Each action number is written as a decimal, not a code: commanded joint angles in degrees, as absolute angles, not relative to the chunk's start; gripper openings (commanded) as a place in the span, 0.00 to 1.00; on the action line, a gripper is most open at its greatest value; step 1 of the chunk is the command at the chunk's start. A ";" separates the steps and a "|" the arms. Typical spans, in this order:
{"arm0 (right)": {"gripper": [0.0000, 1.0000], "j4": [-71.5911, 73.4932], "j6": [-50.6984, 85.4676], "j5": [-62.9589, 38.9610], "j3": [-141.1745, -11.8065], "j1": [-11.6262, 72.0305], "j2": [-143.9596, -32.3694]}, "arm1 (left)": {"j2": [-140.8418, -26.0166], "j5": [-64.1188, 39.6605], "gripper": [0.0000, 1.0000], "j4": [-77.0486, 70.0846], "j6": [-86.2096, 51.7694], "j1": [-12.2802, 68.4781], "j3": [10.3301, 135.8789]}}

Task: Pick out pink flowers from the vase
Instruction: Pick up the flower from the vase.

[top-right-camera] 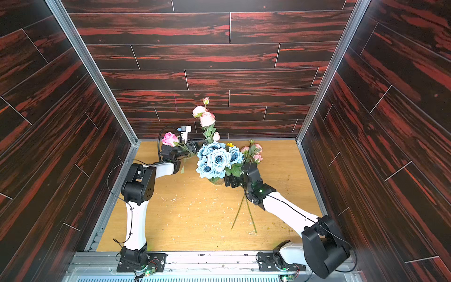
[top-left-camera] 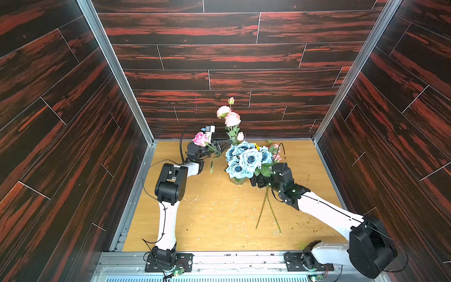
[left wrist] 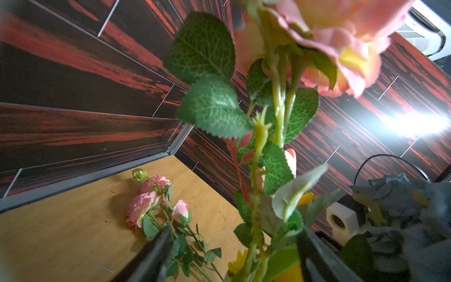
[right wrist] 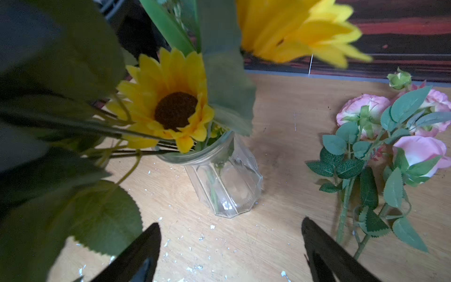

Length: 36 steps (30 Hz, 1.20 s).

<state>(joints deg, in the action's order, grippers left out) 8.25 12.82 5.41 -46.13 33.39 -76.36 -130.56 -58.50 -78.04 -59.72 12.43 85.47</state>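
Left tool (left wrist: 235, 234): its jaws stand apart, one on each side of the green leafy stem of the tall pink spray. I can't see either finger (left wrist: 156, 254) pressing on the stem, so it isn't gripping anything.
Tall pink spray (top-left-camera: 231, 118): it stands up out of the bouquet, well above the blue rose bunch (top-left-camera: 246, 158). It has two ruffled pale blooms, a small bud at the very top and another bud lower down. Both top views show it against the back wall.
Bright pink rose (top-left-camera: 200, 139): it rests on top of the left arm's wrist with its stem slanting towards the vase. Where the stem ends is hidden.
Right tool (right wrist: 230, 244): it is spread wide and holds nothing. It sits well above the worktop (top-left-camera: 219, 219), facing the vase from just beside it without touching.
Vase (right wrist: 227, 185): clear ribbed glass, upright on the worktop. A sunflower (right wrist: 175, 109) leans over its rim, and in the top views the blue bunch mostly covers it.
Pink spray on the worktop (right wrist: 361, 107): it lies flat on the right side of the vase, apart from it. The blooms point towards the back wall, and the long stems run forward under the right arm.
Worktop surface: light wood with pale crumbs scattered around the vase.
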 commanded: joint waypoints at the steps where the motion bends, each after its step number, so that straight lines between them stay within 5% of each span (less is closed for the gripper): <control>1: 0.91 5.05 12.21 5.72 -48.23 33.40 -77.43 | -131.30 -59.59 0.72 -80.77 -61.15 13.45 88.58; 7: 0.91 2.89 11.31 7.72 -48.16 33.38 -75.84 | -132.01 -59.37 0.65 -80.60 -62.43 14.50 90.26; 12: 0.91 0.73 9.73 10.67 -48.16 33.39 -73.42 | -132.04 -58.67 0.35 -80.51 -63.44 14.50 90.69; 19: 0.91 -1.94 7.95 14.30 -48.13 33.32 -71.21 | -129.64 -58.45 0.18 -78.49 -62.56 14.50 90.41; 28: 0.91 -3.43 7.05 19.24 -46.94 33.31 -68.17 | -122.62 -57.32 0.05 -66.75 -53.25 13.80 89.92; 36: 0.91 -2.96 7.46 19.86 -45.97 33.31 -67.13 | -118.42 -57.02 0.10 -59.88 -49.08 13.71 91.74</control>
<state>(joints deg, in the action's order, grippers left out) -2.74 7.81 18.92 -47.07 33.36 -68.12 -122.65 -56.60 -61.93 -51.59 13.78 89.89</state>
